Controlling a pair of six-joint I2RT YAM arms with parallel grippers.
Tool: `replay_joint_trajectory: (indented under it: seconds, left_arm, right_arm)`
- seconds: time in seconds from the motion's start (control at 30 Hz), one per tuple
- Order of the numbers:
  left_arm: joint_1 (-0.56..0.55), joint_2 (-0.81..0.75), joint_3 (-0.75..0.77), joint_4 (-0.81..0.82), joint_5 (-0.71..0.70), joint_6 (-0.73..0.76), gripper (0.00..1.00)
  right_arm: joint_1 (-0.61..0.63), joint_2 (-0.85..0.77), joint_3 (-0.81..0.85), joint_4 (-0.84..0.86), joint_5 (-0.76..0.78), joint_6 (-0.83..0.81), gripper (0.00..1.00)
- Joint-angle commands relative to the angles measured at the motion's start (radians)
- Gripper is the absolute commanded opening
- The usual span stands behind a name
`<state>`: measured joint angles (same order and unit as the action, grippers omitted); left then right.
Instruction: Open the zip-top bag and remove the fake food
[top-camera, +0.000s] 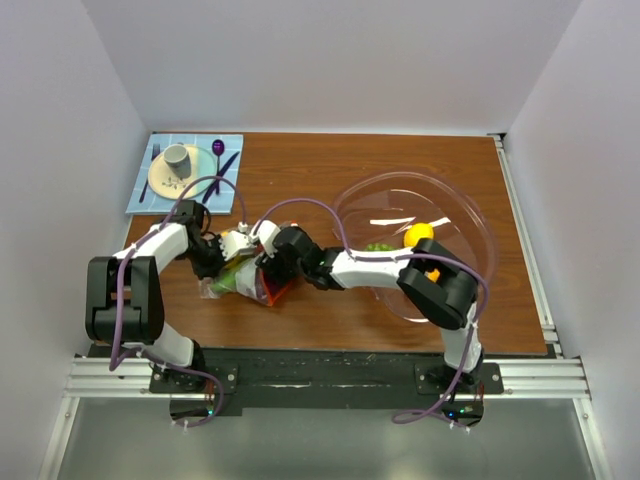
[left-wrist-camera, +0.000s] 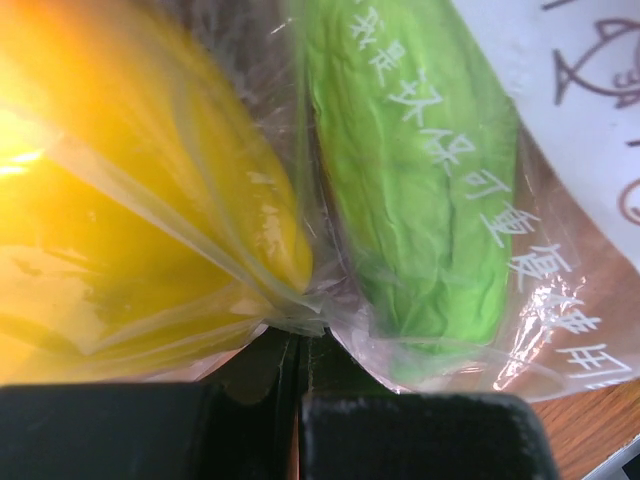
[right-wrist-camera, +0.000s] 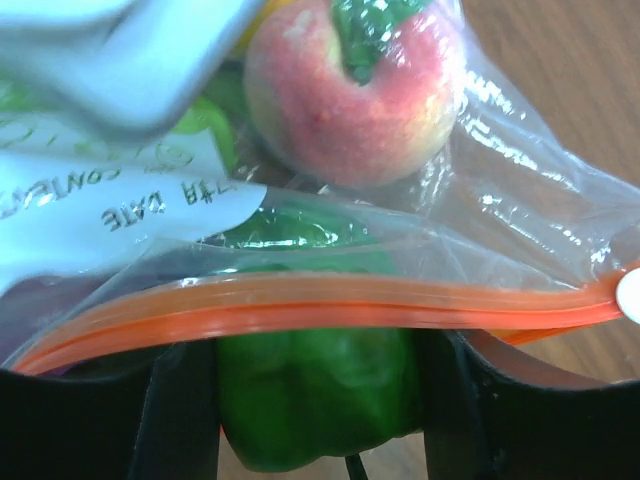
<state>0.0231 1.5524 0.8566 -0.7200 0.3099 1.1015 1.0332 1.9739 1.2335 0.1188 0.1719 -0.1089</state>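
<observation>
Bag (top-camera: 245, 280) lies on the table (top-camera: 400, 170) between both hands. Left hand (left-wrist-camera: 298, 350) is closed, pinching its plastic. Right hand (right-wrist-camera: 318, 345) stands parted, straddling the pepper (right-wrist-camera: 300, 420) beneath the zip strip (right-wrist-camera: 300, 300); whether it grips, I cannot tell.

On the table (top-camera: 330, 170), the zip-top bag (top-camera: 236, 283) with fake food (right-wrist-camera: 355, 90) in it lies near the front, between the left tool (top-camera: 226, 258) and right tool (top-camera: 266, 268), with the bowl (top-camera: 472, 215) to its right and the plate (top-camera: 158, 183) behind it to the left.
</observation>
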Motion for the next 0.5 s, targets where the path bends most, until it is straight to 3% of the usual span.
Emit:
replay_joint_trajectory:
  seconds: [0.0, 0.2, 0.3, 0.33, 0.47]
  left_arm:
    - [-0.008, 0.024, 0.010, 0.011, 0.011, -0.012, 0.00]
    - [-0.008, 0.020, -0.057, 0.077, -0.037, -0.015, 0.00]
    - [-0.006, 0.017, -0.080, 0.094, -0.068, -0.011, 0.00]
    - [-0.008, 0.014, -0.083, 0.091, -0.065, -0.009, 0.00]
    - [-0.008, -0.006, -0.070, 0.067, -0.022, -0.020, 0.00]
  right_arm:
    - [0.005, -0.190, -0.092, -0.008, -0.041, 0.101, 0.04]
    - [0.004, -0.452, -0.160, -0.116, 0.063, 0.241, 0.05]
    - [-0.010, -0.556, -0.143, -0.243, 0.190, 0.291, 0.04]
    - [-0.036, -0.575, -0.140, -0.270, 0.281, 0.310, 0.03]
    - [-0.209, -0.622, -0.158, -0.439, 0.398, 0.457, 0.04]
